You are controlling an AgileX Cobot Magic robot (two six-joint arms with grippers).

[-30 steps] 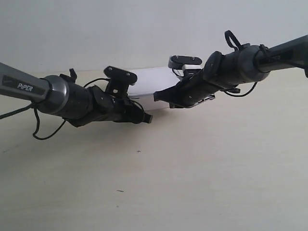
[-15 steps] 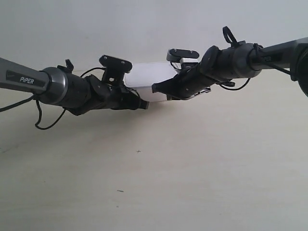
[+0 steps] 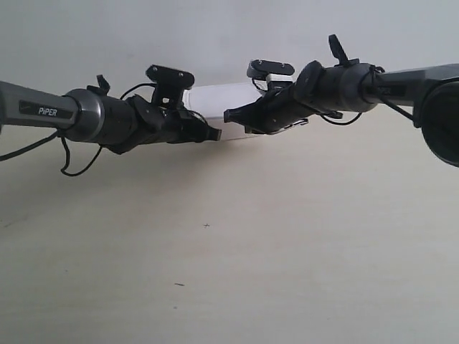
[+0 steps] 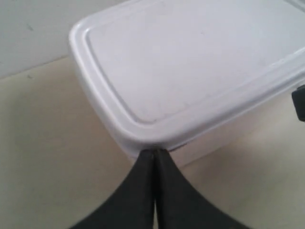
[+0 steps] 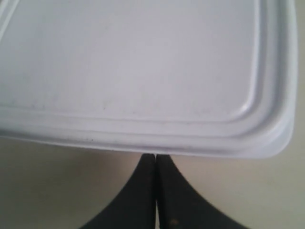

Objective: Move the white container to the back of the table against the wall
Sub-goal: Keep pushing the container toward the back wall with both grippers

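Note:
The white container sits on the pale table at the back, close by the grey-white wall, partly hidden by both arms. In the left wrist view my left gripper is shut, its tips pressed against the rim of the container below a corner of the lid. My right gripper is shut too, its tips touching the underside of the lid's edge on the container. In the exterior view the two grippers meet at the box's front side.
The arm at the exterior view's left and the arm at the exterior view's right stretch low across the back of the table. Two tiny dark specks mark the tabletop in front.
Both arms have moved toward the wall, and the white container between their shut tips has slid back with them, a little closer to the wall.

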